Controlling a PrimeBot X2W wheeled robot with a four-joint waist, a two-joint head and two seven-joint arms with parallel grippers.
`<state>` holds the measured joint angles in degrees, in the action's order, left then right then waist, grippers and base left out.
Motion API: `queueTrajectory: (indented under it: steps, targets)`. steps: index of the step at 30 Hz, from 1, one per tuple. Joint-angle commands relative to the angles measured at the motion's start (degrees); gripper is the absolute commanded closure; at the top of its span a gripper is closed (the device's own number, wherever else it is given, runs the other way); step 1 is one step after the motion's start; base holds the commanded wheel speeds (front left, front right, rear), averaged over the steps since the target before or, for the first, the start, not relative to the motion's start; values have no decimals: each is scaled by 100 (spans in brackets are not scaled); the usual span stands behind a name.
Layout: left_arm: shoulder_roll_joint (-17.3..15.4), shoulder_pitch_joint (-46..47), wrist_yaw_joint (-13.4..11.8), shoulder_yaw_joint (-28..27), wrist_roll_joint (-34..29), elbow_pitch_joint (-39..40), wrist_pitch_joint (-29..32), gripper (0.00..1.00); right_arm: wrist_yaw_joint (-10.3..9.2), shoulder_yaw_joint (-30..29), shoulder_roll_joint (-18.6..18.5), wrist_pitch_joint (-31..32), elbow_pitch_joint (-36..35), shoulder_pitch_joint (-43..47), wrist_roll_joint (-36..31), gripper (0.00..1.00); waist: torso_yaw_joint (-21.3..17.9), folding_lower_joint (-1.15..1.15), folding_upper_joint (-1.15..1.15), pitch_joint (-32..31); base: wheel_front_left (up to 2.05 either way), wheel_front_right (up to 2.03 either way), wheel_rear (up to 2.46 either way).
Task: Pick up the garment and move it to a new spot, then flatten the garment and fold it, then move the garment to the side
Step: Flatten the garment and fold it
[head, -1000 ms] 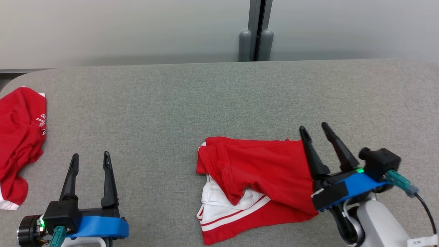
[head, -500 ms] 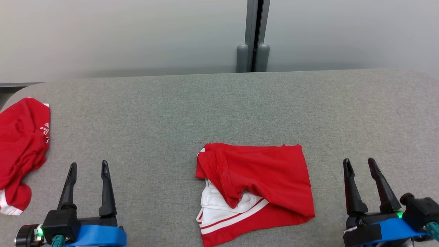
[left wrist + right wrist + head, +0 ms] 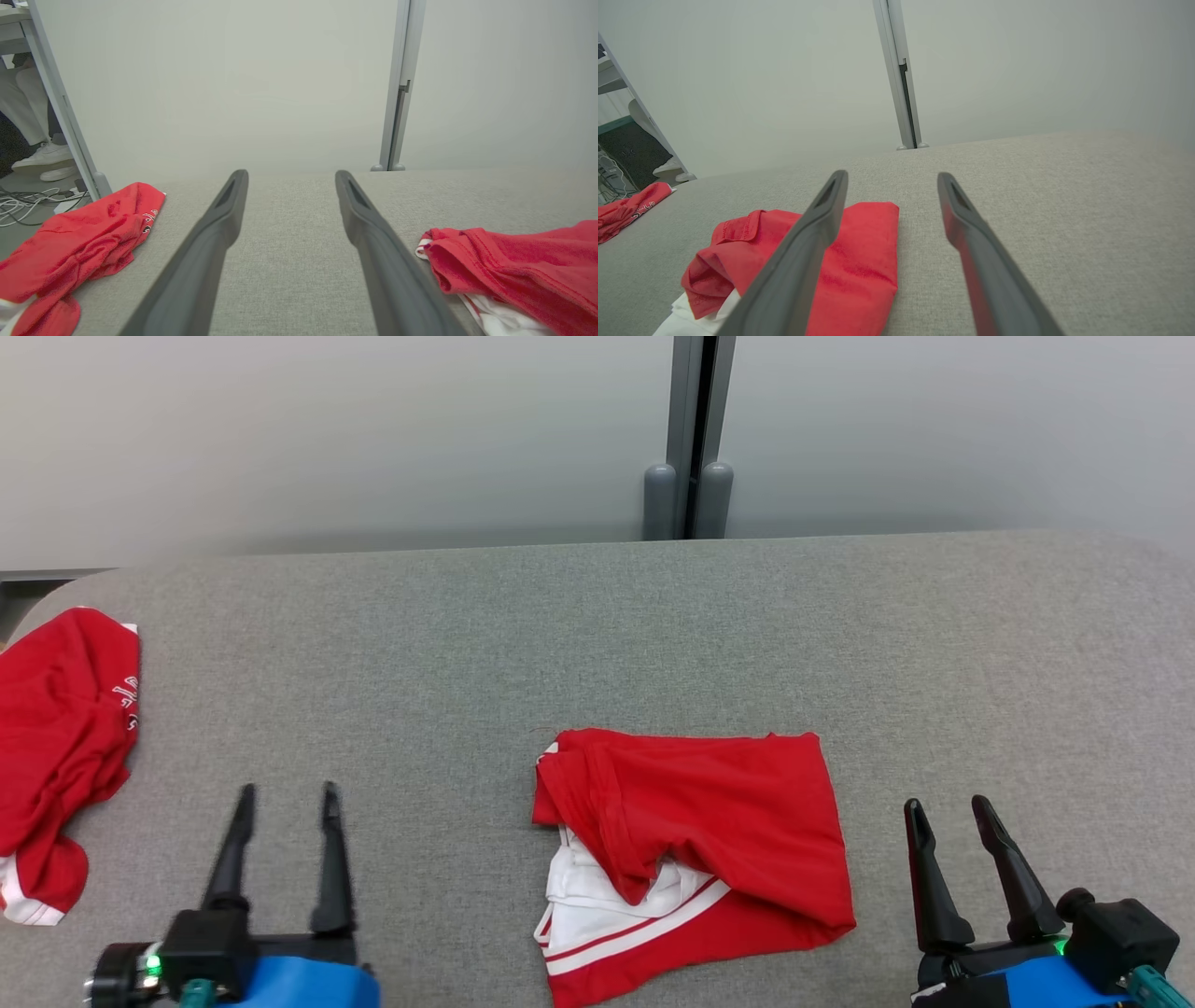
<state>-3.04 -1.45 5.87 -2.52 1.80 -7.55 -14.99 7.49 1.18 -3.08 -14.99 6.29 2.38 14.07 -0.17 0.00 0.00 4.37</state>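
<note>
The grey fabric-covered worktop (image 3: pixel 597 635) is broad, but the folded red-and-white garment (image 3: pixel 709 803) lies near its front edge, midway between the two arms. A sideways drag that drifts towards the robot could pull the lower hem over that edge.

The fold itself looks loose. The left side is bunched, and a white layer with red stripes pokes out beneath the red top layer. A pinch that catches only the upper layer would probably peel it back and undo the fold, so both layers need gripping together.

A second red garment (image 3: pixel 56 737) lies crumpled at the worktop's far left edge, well apart. Moving the folded piece that way risks piling one onto the other or nudging the crumpled one off.

The left claw (image 3: pixel 288 789) and right claw (image 3: pixel 945 802) both stand fully spread and hold nothing. Each is apart from the cloth, the right one nearer. Its long fingers could snag the right hem on approach.

White lettering (image 3: pixel 126 695) shows on the second garment, too small to read. No brand or label is legible elsewhere.
</note>
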Motion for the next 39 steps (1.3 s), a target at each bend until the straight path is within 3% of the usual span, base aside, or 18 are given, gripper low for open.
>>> queueTrajectory:
  steps: [1,9,11,16,28,39]
  targets:
    - [-7,8,55,147,29,14,-27,0,1,-7,12,-26,22,-46,-16,0,-7,0,0,-8,0,0,0]
    - [-86,139,171,1388,320,-158,-27,0,1,23,17,-26,101,-74,-39,0,-106,0,0,-22,0,0,0]
    - [-189,195,159,1935,661,-240,-27,0,1,45,16,-26,124,-81,-22,0,-149,0,0,-11,0,0,0]
    - [-514,310,156,2700,1180,-466,-27,0,1,73,15,-26,175,-113,3,0,-284,0,0,45,0,0,0]
    - [-803,681,158,3765,2064,-1407,-27,0,1,95,19,-24,183,-279,34,0,-575,0,0,316,0,0,0]
    - [-699,1196,158,4211,2532,-1817,-27,0,1,131,20,-24,194,-378,62,0,-729,0,0,428,0,0,0]
